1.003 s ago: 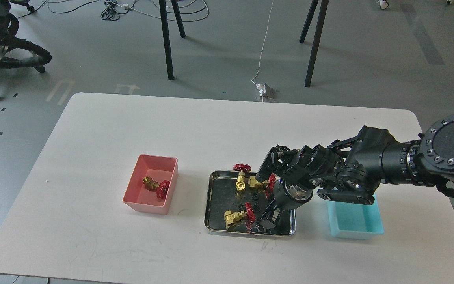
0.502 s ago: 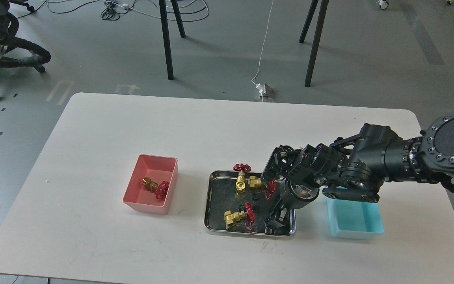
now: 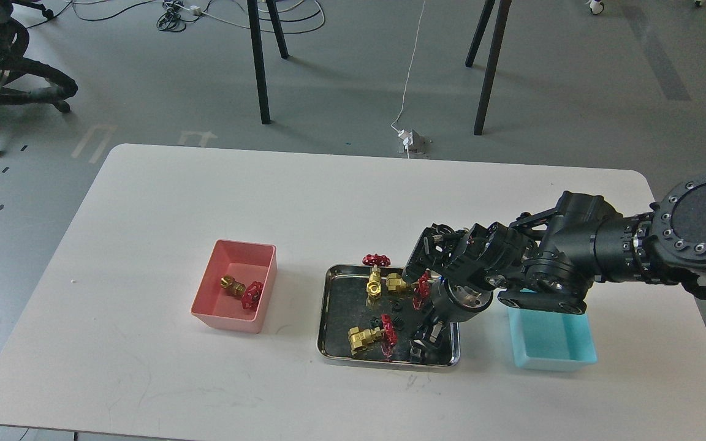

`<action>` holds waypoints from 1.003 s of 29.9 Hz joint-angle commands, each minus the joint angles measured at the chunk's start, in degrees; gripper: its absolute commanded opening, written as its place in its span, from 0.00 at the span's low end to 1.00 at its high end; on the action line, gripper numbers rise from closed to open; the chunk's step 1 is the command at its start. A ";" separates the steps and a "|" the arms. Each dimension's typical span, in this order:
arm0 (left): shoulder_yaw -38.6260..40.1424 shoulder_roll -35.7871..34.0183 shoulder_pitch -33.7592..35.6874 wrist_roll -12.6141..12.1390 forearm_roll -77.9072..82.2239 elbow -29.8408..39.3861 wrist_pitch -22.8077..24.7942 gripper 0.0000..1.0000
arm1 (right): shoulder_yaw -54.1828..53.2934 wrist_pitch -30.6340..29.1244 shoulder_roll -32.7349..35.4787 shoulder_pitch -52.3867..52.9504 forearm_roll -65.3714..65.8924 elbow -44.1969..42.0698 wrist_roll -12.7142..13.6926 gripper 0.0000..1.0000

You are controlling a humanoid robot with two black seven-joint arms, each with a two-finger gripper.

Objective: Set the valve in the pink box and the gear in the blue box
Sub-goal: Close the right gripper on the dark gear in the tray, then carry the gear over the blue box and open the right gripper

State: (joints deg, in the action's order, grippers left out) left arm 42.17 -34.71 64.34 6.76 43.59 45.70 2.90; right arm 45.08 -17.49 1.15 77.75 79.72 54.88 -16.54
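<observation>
A salmon-pink box (image 3: pixel 208 313) stands left of centre with one brass valve (image 3: pixel 241 290) with a red handwheel inside. Three more valves lie in the steel tray (image 3: pixel 330 306): one at the back (image 3: pixel 375 277), one beside it under my wrist (image 3: pixel 399 283), one at the front (image 3: pixel 365 337). Tiny black gears (image 3: pixel 386 321) lie in the tray's middle. The light cyan blue box (image 3: pixel 552 343) stands right of the tray, its back partly hidden by my arm. My right gripper (image 3: pixel 425 344) points down into the tray's front right corner; its dark fingers cannot be told apart.
The white table's front edge (image 3: pixel 353 429) lies well below the tray. My right arm (image 3: pixel 580 257) stretches from the right edge over the blue box. Chair and table legs stand on the floor behind the table.
My right gripper has shifted slightly to the right within the tray's front right corner. The valves, gears and boxes have not moved.
</observation>
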 commanded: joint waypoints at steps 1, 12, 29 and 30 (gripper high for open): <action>0.01 0.00 -0.01 0.00 0.00 0.00 0.00 0.97 | 0.00 -0.09 0.00 0.04 0.00 0.23 0.01 0.41; -0.07 -0.09 -0.01 0.09 0.00 0.00 0.00 0.97 | 0.00 -0.09 -0.27 0.12 0.00 0.41 0.10 0.22; 0.01 -0.09 0.08 0.09 0.00 -0.08 0.00 0.97 | -2.63 -1.49 17.10 13.74 -5.10 19.63 0.01 0.08; 0.01 -0.09 0.08 0.09 0.00 -0.08 0.00 0.97 | -2.63 -1.93 20.62 14.44 -5.01 21.74 -0.07 0.08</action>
State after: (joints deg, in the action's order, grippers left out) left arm 42.14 -34.90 64.41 6.86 43.60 45.61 2.90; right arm 42.54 -18.36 13.63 89.66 74.85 70.84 -16.46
